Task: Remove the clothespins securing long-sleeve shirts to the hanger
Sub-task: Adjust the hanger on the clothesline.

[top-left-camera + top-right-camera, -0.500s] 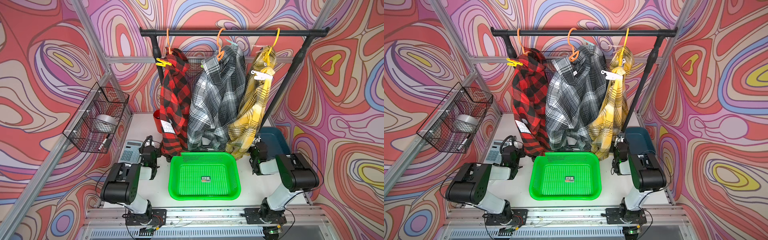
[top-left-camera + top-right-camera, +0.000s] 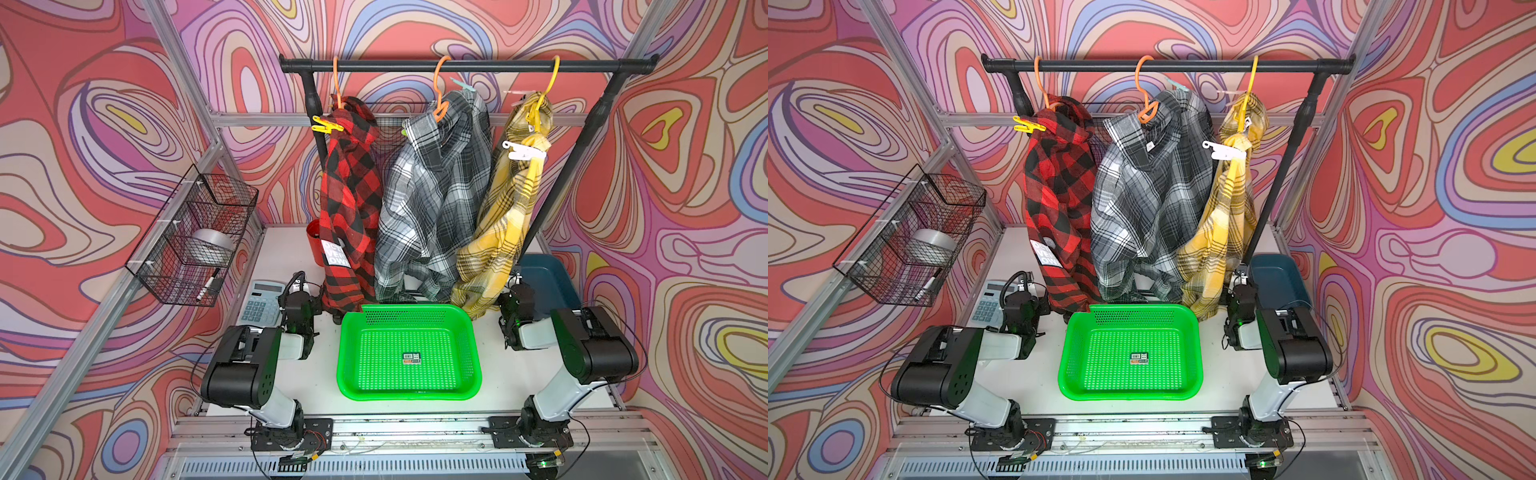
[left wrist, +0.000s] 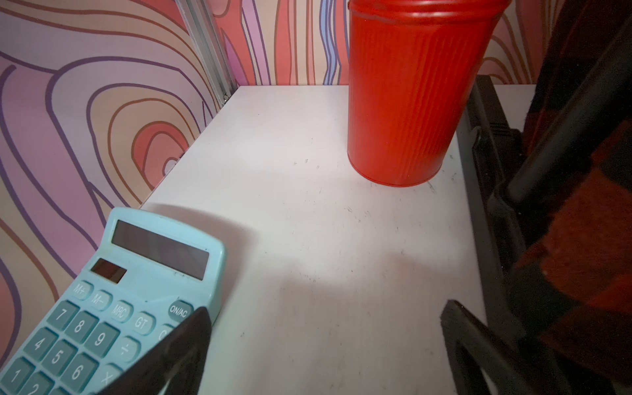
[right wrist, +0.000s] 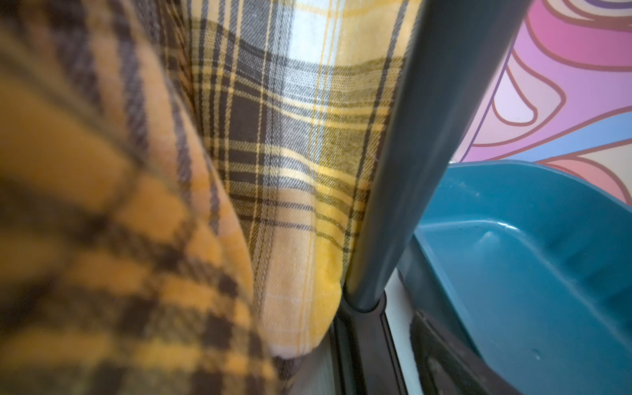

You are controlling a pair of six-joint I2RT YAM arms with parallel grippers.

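Three long-sleeve shirts hang from a black rail in both top views: red-and-black [image 2: 351, 199], grey plaid [image 2: 432, 195] and yellow plaid [image 2: 505, 208]. A yellow clothespin [image 2: 326, 124] sits on the red shirt's shoulder. A pale green one [image 2: 463, 86] is above the grey shirt, and a white one [image 2: 523, 150] is on the yellow shirt. My left gripper [image 2: 300, 286] is low by the red shirt's hem, open over bare table [image 3: 325, 342]. My right gripper [image 2: 517, 291] is under the yellow shirt's hem, open. Cloth [image 4: 136, 205] hides one of its fingers; the other finger [image 4: 444, 355] shows.
A green basket [image 2: 415, 309] lies between the arms. A red bucket [image 3: 410, 95] and a blue calculator [image 3: 102, 307] are near the left gripper. A teal bin [image 4: 530, 256] and the rack's post [image 4: 410, 136] are beside the right gripper. A wire basket [image 2: 195, 237] hangs on the left wall.
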